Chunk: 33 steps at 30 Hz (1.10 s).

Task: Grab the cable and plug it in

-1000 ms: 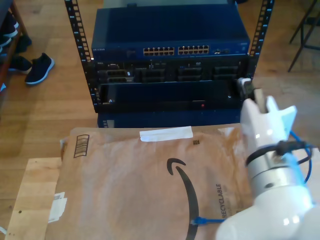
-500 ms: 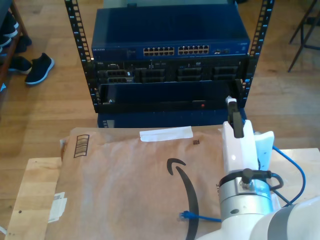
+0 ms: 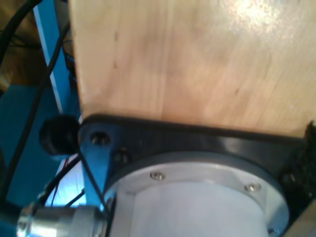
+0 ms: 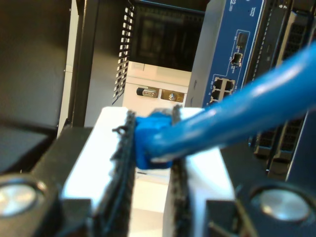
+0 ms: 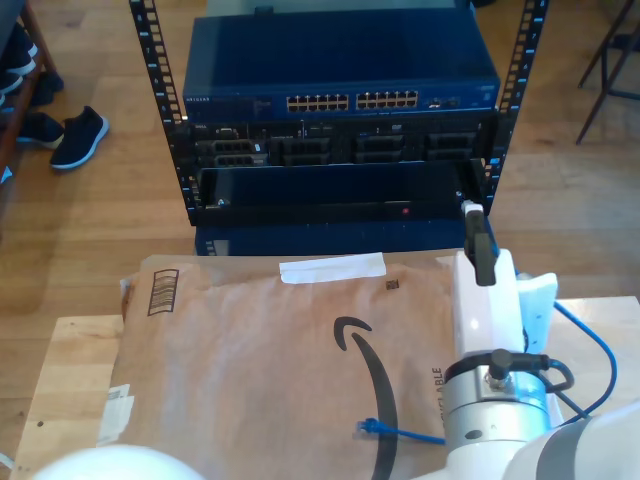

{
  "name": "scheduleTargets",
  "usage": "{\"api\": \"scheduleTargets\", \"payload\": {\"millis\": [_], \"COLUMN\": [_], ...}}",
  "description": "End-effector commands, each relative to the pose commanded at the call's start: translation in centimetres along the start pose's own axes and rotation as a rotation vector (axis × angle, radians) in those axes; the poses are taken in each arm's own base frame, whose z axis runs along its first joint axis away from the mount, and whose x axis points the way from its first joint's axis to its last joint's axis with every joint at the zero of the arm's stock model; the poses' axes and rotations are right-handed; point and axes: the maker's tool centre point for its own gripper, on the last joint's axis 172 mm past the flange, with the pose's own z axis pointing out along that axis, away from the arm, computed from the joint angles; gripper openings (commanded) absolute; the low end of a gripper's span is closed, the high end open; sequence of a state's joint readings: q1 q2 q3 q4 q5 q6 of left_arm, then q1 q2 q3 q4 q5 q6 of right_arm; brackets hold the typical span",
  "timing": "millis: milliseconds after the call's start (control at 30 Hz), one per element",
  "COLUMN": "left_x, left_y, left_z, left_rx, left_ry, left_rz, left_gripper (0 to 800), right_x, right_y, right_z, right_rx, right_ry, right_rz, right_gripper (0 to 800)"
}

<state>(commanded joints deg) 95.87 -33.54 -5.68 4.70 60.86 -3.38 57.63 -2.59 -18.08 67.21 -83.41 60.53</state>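
The second gripper (image 4: pixel 153 163) is clamped on the cable (image 4: pixel 237 113) just behind its plug, aiming it at the switch (image 5: pixel 340 100) ports.

The paper mailer (image 5: pixel 290 370) lay flat on the wooden table (image 5: pixel 65 395), just in front of the server rack (image 5: pixel 340 130). My second gripper (image 5: pixel 478 235) stood over the mailer's far edge at the exterior view's right, between mailer and rack. One plug (image 5: pixel 371 428) of the cable (image 5: pixel 590 340) rested on the mailer's near part; the cable itself looped beside the arm, away from the rack.
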Motion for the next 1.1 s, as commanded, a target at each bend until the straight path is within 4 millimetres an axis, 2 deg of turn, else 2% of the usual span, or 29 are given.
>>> {"api": "scheduleTargets", "payload": {"millis": [233, 500, 733, 833, 933, 1000, 1100], "left_x": [-0.5, -0.6, -0.6, -0.6, -0.6, -0.6, -0.6], "left_y": [-0.1, -0.1, -0.1, -0.1, -0.1, -0.1, -0.1], "left_z": [1.3, 1.3, 1.3, 1.3, 1.3, 1.3, 1.3], "left_rx": [-0.009, -0.009, -0.009, -0.009, -0.009, -0.009, -0.009], "left_ry": [-0.029, -0.035, -0.035, -0.035, -0.035, -0.035, -0.035], "left_rz": [-0.009, -0.007, -0.007, -0.007, -0.007, -0.007, -0.007], "left_gripper": [800, 800, 800, 800, 800, 800, 800], "right_x": [-0.4, 0.2, 0.4, -0.9, -1.9, -2.0, -1.8], "right_y": [0.0, 0.4, -1.5, -3.4, -2.9, -2.6, -1.0], "right_z": [-0.1, -0.3, -1.0, -2.4, -3.2, -3.1, -2.1], "right_rx": [0.000, -0.012, 0.042, 0.086, 0.083, 0.076, 0.046], "right_ry": [-0.008, 0.014, 0.031, -0.009, -0.045, -0.044, -0.024], "right_rz": [0.000, 0.000, -0.035, -0.024, -0.040, -0.043, -0.076], "right_gripper": [0, 0, 0, 0, 0, 0, 0]}}
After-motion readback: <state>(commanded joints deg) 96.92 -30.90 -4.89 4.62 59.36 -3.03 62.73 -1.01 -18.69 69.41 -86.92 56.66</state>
